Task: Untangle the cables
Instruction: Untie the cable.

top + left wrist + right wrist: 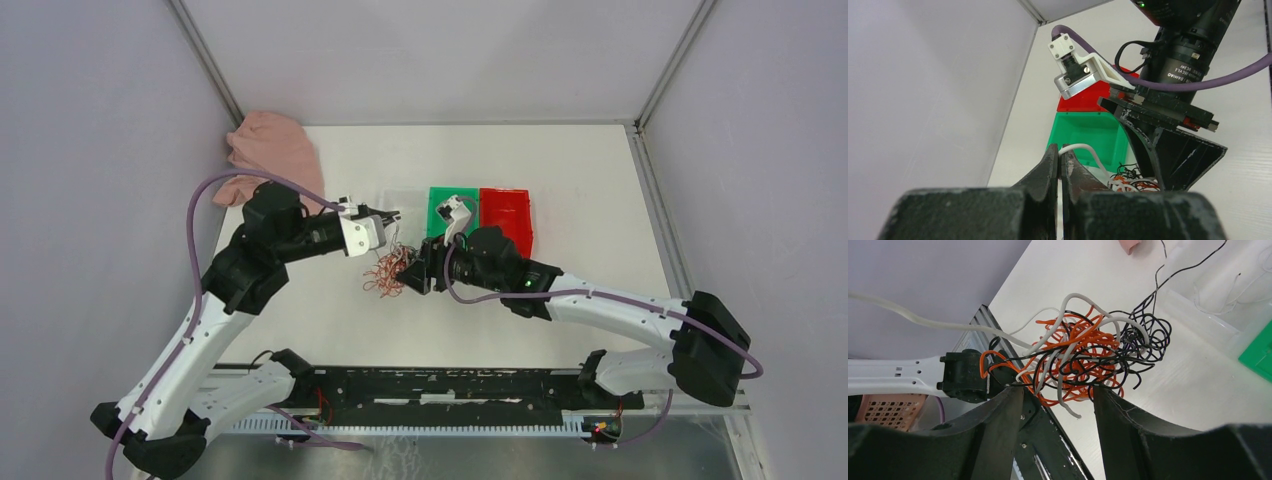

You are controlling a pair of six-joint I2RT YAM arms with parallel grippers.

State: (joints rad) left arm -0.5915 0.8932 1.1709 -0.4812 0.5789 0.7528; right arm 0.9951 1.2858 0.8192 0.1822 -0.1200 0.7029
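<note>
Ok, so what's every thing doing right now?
cables: tangled in one wad of orange, black and white.
white cable: runs out of the wad, pinched in the left hand.
left hand: shut on the white cable.
right hand: open, straddling the wad.
green bin: upright, looks empty.
red bin: upright, looks empty.
pink cloth: crumpled in the far left corner.
</note>
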